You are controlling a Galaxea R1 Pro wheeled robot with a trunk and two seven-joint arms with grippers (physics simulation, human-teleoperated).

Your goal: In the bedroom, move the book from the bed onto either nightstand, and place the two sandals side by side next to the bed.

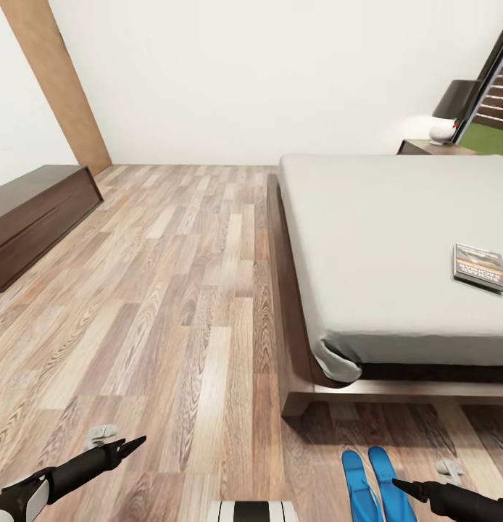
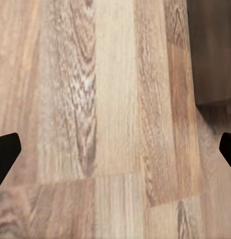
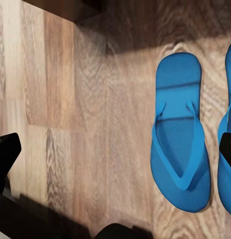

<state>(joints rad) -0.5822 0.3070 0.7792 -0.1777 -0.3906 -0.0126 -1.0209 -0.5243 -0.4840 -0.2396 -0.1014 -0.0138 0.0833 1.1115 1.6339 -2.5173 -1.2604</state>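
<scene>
Two blue sandals lying side by side on the plank floor at lower right of the head frame, just off the bed corner, seemingly already paired as the task wants. Book flat on the grey mattress at right. Nightstand at upper right, partly hidden behind the bed, lamp on top. Both pincers empty, tips spread wide: left pincer above bare planks, right pincer above the sandals, one sandal cut off at the edge.
</scene>
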